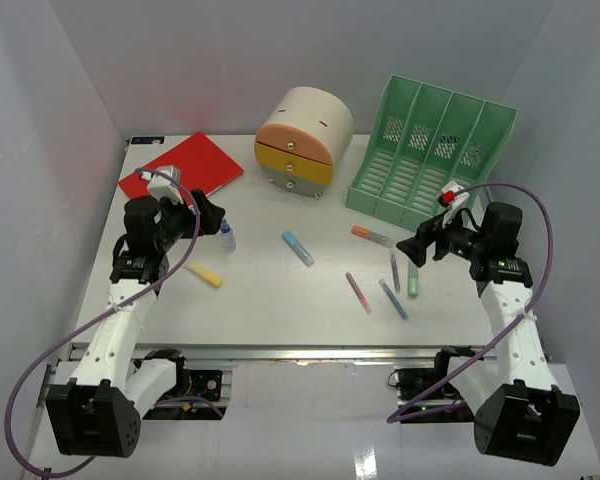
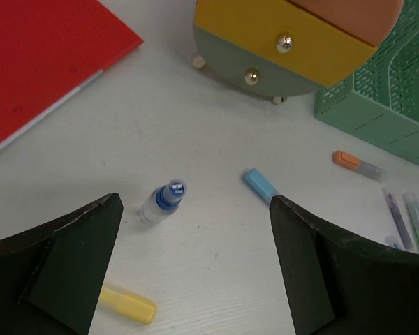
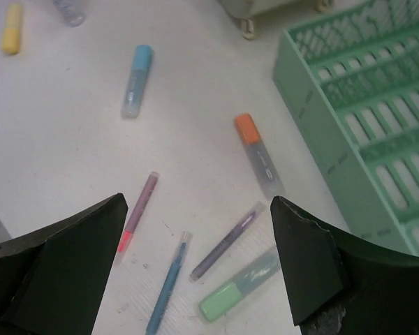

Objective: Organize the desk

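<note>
The white desk spans the scene beneath both arms, its metal rail along the near edge. At far left lies a red folder. The left gripper hovers empty, fingers spread wide, above a small bottle, possibly upright, and a yellow marker. In the middle sit a round drawer unit and a blue marker. The right gripper, fingers likewise apart, hangs over scattered pens near the green file rack

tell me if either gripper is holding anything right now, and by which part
Nothing is held. The left gripper and the right gripper are both open and empty above the desk.
</note>
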`<action>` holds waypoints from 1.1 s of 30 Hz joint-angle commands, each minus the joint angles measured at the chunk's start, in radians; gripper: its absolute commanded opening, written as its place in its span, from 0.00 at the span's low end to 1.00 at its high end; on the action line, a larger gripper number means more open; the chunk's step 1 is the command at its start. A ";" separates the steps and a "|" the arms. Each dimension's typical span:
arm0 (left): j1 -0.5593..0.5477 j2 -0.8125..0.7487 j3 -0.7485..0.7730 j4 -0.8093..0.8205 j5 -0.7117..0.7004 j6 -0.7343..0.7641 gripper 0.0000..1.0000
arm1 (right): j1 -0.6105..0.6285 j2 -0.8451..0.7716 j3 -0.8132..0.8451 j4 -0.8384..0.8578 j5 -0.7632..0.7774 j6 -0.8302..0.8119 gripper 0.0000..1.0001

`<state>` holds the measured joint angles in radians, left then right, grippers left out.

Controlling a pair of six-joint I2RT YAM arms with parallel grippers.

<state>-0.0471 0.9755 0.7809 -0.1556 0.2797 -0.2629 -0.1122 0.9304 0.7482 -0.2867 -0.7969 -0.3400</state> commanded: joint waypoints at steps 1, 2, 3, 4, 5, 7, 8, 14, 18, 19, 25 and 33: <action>0.001 0.146 0.232 -0.075 -0.046 0.099 0.98 | 0.031 0.054 0.069 -0.124 -0.312 -0.290 0.90; 0.001 0.206 0.298 -0.113 -0.076 0.123 0.98 | 0.031 0.051 0.052 -0.123 -0.336 -0.306 0.90; 0.001 0.269 0.366 -0.153 -0.108 0.148 0.98 | 0.031 0.048 0.033 -0.122 -0.360 -0.324 0.90; 0.001 0.333 0.412 -0.187 -0.144 0.171 0.98 | 0.031 0.032 0.010 -0.116 -0.371 -0.337 0.90; 0.001 0.385 0.447 -0.208 -0.178 0.191 0.98 | 0.031 0.011 -0.013 -0.106 -0.377 -0.346 0.90; 0.001 0.476 0.538 -0.220 -0.246 0.219 0.98 | 0.031 -0.031 -0.047 -0.069 -0.404 -0.346 0.92; 0.001 0.524 0.577 -0.221 -0.277 0.238 0.98 | 0.031 -0.048 -0.058 -0.056 -0.418 -0.346 0.93; -0.046 0.754 0.689 -0.219 -0.384 0.518 0.85 | 0.030 -0.058 -0.076 -0.051 -0.439 -0.354 0.96; -0.094 0.853 0.694 -0.173 -0.399 0.652 0.77 | 0.030 -0.052 -0.080 -0.050 -0.432 -0.359 0.97; -0.104 0.865 0.684 -0.147 -0.401 0.693 0.76 | 0.029 -0.050 -0.081 -0.050 -0.431 -0.358 0.97; -0.115 0.990 0.712 -0.117 -0.415 0.766 0.74 | 0.029 -0.031 -0.082 -0.050 -0.431 -0.356 0.97; -0.112 1.072 0.699 -0.014 -0.481 0.818 0.72 | 0.029 -0.004 -0.081 -0.052 -0.448 -0.351 0.98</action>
<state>-0.1667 2.0617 1.4710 -0.2560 -0.1575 0.5018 -0.0830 0.9172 0.6710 -0.3580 -1.2078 -0.6853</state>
